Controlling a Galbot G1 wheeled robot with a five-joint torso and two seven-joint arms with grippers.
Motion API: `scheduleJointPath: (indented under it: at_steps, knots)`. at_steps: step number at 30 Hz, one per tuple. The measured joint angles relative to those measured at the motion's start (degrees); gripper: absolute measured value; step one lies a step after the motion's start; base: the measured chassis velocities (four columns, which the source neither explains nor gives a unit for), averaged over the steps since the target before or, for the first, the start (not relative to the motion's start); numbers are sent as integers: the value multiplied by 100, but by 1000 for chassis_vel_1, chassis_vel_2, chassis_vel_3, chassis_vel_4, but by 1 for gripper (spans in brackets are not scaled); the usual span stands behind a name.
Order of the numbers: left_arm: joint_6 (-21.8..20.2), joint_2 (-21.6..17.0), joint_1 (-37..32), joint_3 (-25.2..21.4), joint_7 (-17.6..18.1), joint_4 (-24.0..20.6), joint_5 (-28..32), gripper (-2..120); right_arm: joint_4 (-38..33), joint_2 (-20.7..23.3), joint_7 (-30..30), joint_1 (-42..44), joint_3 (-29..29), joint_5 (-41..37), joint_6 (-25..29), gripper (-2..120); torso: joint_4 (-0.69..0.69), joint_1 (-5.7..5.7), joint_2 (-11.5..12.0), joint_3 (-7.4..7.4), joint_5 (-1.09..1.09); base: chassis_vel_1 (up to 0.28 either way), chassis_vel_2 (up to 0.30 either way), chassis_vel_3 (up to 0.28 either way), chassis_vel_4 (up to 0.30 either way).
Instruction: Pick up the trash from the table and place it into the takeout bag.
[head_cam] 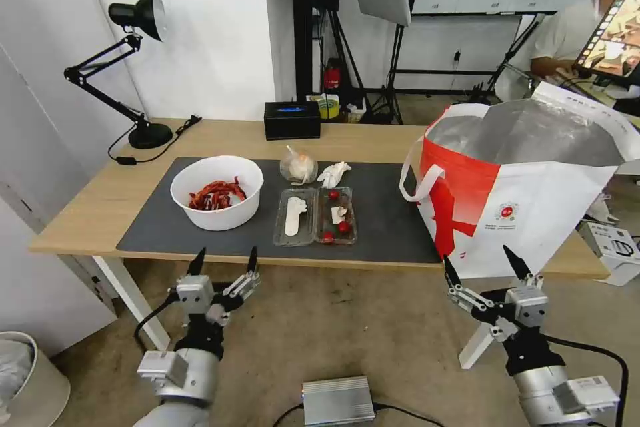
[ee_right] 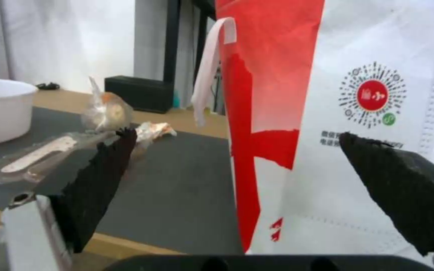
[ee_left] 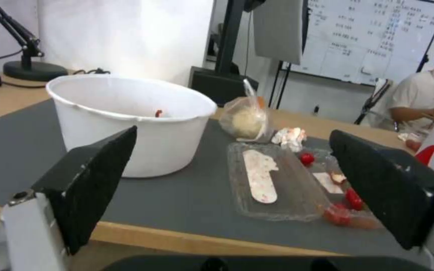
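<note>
I read this as the very start: nothing is picked up yet. My left gripper (head_cam: 225, 261) hangs just in front of and above the near edge of the table (head_cam: 87, 210), jaws spread wide and empty, facing the white bowl (head_cam: 217, 191) of red scraps. My right gripper (head_cam: 483, 263) hangs likewise wide open and empty, in front of the takeout bag (head_cam: 527, 193).

On the dark grey mat (head_cam: 393, 220), the bowl sits at nine o'clock of the clear clamshell tray (head_cam: 315, 215); the knotted clear bag (head_cam: 298, 165) and crumpled tissue (head_cam: 333, 174) lie at the tray's twelve o'clock, and the takeout bag stands open at three o'clock.

Next, I judge, an arm must reach forward over the table and close on one piece.
</note>
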State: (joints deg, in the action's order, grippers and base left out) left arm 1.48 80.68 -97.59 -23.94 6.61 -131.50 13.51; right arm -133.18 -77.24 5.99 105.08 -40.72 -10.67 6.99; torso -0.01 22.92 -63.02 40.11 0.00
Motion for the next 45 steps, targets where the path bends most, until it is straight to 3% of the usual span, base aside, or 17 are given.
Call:
scheduleJointPath:
  at_steps: [15, 45]
  knots:
    - [81, 29, -66, -37, -52, 38, -52, 100, 134, 8, 243, -131, 230, -374, 34, 100, 0, 0, 1, -1, -1, 0, 0, 0, 0]
    - [62, 113, -193, -83, -157, 114, -168, 100, 550, -16, 281, -557, 837, -351, -35, 100, 1, 0, -1, -1, 0, 0, 0, 0, 0]
